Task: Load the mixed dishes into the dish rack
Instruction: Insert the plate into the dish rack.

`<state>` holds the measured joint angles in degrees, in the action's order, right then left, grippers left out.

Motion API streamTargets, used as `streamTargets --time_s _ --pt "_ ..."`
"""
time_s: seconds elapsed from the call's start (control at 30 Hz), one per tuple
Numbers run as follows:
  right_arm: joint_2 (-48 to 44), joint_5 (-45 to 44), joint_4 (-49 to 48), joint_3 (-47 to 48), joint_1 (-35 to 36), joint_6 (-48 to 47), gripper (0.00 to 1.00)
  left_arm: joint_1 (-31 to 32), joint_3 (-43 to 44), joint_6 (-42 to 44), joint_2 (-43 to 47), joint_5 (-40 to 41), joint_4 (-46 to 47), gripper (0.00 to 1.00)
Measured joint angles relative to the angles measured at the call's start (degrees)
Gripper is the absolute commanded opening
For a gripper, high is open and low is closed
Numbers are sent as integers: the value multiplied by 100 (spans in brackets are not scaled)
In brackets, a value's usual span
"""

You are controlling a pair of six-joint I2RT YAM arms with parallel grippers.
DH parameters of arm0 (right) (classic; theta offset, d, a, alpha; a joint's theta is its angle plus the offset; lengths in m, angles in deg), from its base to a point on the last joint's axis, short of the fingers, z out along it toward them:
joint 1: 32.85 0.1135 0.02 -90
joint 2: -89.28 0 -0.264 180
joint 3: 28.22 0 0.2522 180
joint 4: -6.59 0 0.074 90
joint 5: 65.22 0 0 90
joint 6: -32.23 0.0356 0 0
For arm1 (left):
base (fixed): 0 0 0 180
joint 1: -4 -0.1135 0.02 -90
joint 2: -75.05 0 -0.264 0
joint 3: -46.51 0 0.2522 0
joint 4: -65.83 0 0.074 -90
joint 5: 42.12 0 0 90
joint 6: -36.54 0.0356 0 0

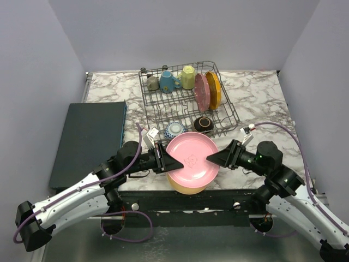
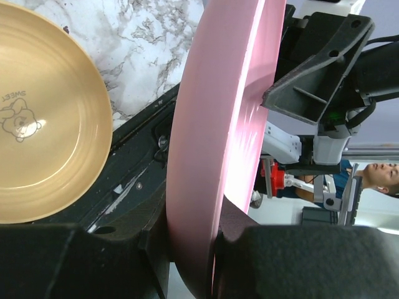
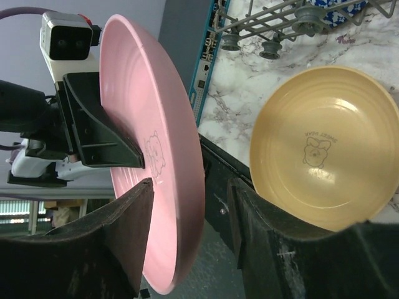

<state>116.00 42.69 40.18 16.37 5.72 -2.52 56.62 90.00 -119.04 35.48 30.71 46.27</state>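
A pink plate point(image 1: 192, 158) hangs on edge above the table's near edge. My left gripper point(image 1: 173, 162) is shut on its left rim, and the left wrist view shows both fingers pressed against the plate point(image 2: 212, 156). My right gripper point(image 1: 214, 158) straddles the opposite rim and is open. In the right wrist view one finger point(image 3: 128, 218) lies near the plate's face point(image 3: 156, 156), and a gap separates the other finger from its back. A yellow plate point(image 1: 188, 188) lies flat beneath. The dish rack point(image 1: 163, 112) stands behind.
The rack holds a grey mug point(image 1: 153, 83), a blue mug point(image 1: 167, 82), a yellow mug point(image 1: 188, 77), a pink plate point(image 1: 202, 91) and an orange plate point(image 1: 213, 90) upright, a brown bowl point(image 1: 203, 124) and a patterned bowl point(image 1: 174, 130). A dark mat point(image 1: 90, 142) lies to the left.
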Motion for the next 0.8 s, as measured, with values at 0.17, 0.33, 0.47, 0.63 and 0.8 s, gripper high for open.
streamTargets --time_s 0.17,0.33,0.47,0.63,0.8 --pt "0 118 -225 -164 0 199 50 0 -57 -22 48 -70 140 0" --pt "-50 186 -439 -219 0 332 44 0 -92 -39 175 -98 219 0" --pt "-116 212 -573 -223 0 387 41 0 -109 -44 219 -107 245 0" --pt "-219 214 -667 -256 0 470 32 0 -120 -48 225 -107 273 0" --pt "-273 199 -662 -262 0 481 14 0 -122 -59 225 -111 308 0"
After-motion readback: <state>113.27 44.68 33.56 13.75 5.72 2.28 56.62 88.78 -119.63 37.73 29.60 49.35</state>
